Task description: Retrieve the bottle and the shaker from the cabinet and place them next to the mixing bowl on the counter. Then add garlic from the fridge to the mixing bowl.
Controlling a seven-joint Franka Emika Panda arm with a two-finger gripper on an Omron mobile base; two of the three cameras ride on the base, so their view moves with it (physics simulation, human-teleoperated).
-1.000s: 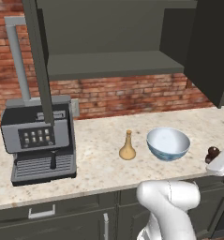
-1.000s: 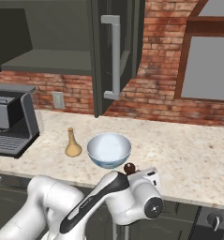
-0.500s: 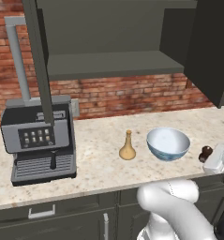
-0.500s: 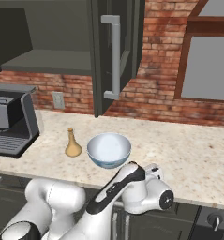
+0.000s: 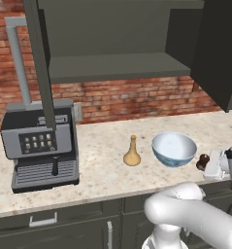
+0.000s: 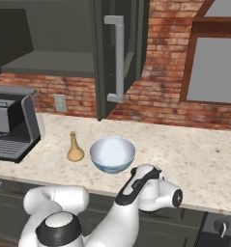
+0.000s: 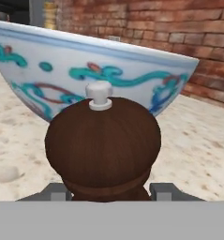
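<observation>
My hand (image 5: 210, 164) pinches the shaker (image 7: 103, 143) low at the counter's (image 5: 103, 160) front edge, just right of the mixing bowl (image 5: 174, 149), where it belongs; the bottle (image 5: 132, 152) stands left of the bowl.

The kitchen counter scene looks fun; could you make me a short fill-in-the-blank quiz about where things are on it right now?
1. The bottle stands on the counter between the coffee machine and the ____.
2. The shaker sits between the gripper jaws, right in front of the bowl's patterned ____.
3. The cabinet shelf is ____.
4. The wall behind the counter is made of ____.

Missing words: mixing bowl; outside; empty; brick
</observation>
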